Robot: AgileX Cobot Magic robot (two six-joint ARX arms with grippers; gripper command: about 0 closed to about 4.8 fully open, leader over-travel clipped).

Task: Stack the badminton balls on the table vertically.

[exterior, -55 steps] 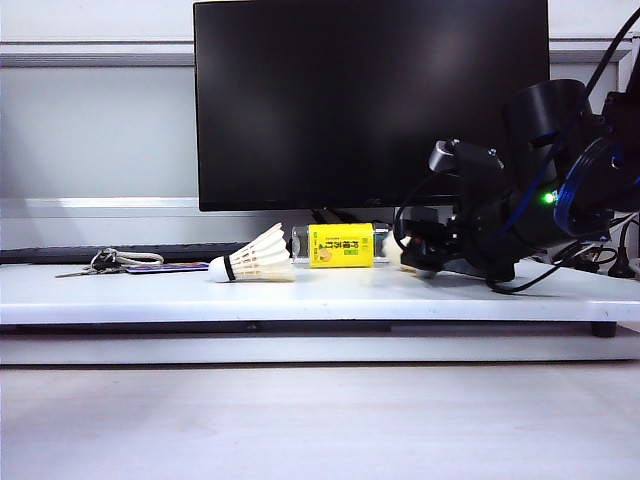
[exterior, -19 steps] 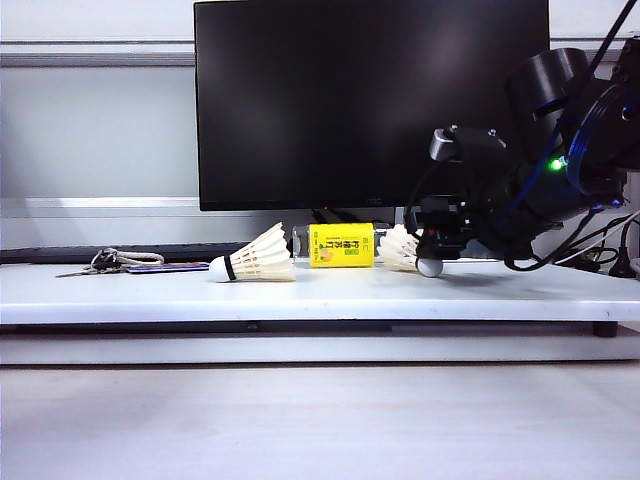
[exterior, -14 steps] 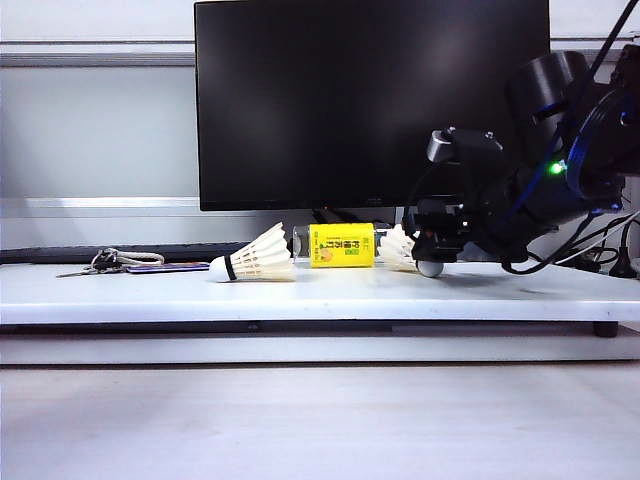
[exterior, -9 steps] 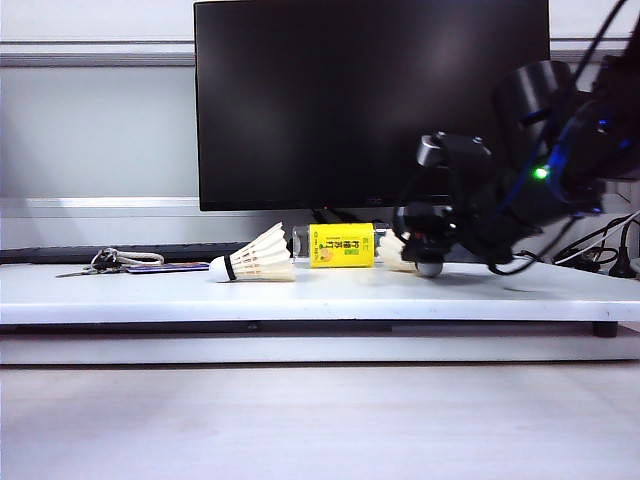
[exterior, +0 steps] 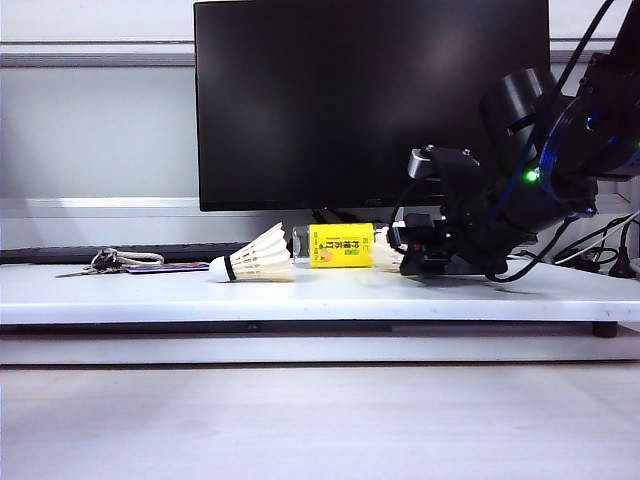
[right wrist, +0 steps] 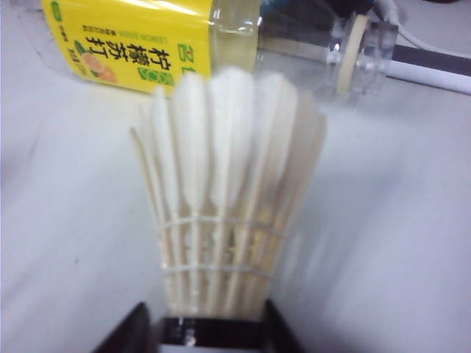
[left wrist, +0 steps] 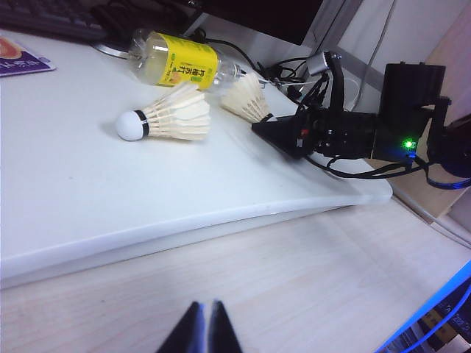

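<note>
One badminton ball [exterior: 255, 262] [left wrist: 171, 118] lies on its side on the white table [exterior: 150, 292], cork tip to the left. The other badminton ball [exterior: 384, 254] [left wrist: 246, 99] [right wrist: 228, 191] lies beside the yellow-labelled bottle, feathers toward the bottle. My right gripper [exterior: 412, 262] [left wrist: 266, 128] [right wrist: 210, 329] is low over the table at this ball's base. Its two fingers [right wrist: 137, 325] stand against both sides of the black band. My left gripper [left wrist: 204, 315] hangs shut and empty over the wooden surface in front of the table; it is outside the exterior view.
A yellow-labelled clear bottle [exterior: 340, 245] [left wrist: 180, 59] [right wrist: 132, 37] lies behind the two balls. A big black monitor [exterior: 370, 100] stands at the back. Keys and a card [exterior: 125, 263] lie far left. Cables [exterior: 610, 262] trail at the right edge.
My right gripper has stayed almost in place at the ball by the bottle, and its jaws have narrowed round the ball's base. The left ball and bottle have not moved.
</note>
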